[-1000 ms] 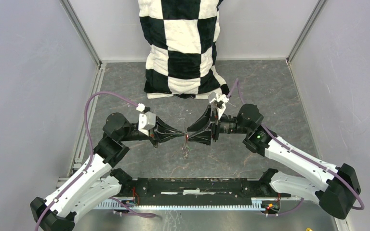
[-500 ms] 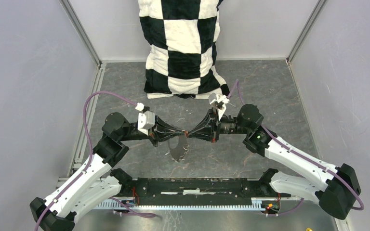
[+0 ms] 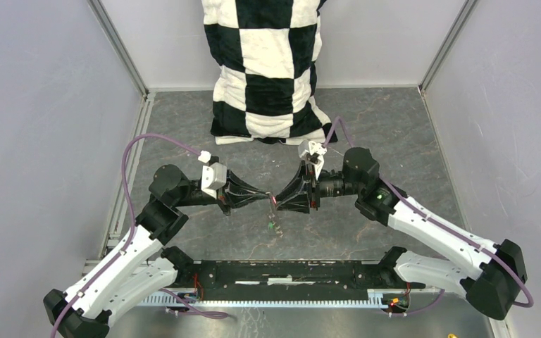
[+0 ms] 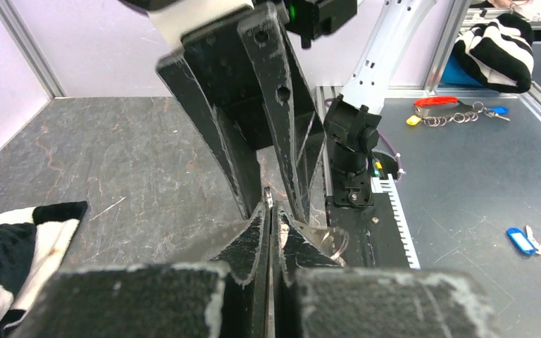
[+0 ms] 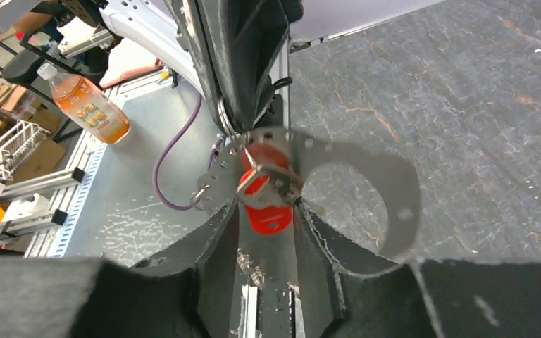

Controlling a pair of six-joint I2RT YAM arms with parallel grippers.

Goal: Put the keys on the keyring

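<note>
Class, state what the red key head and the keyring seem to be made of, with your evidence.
The red key head looks like plastic: even, bright colour and a dull sheen. The keyring is probably metal: a thin silvery-grey loop with small links, though its finish is unclear.

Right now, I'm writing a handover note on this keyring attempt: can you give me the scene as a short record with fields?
left pincer: shut on the keyring, above the table
right pincer: tip to tip with the left; jaws part-way apart, grip unclear
red key: between the right pincer's fingers, beside the keyring
green key: hanging below the two pincers
background: checkered cloth at the far wall
</note>
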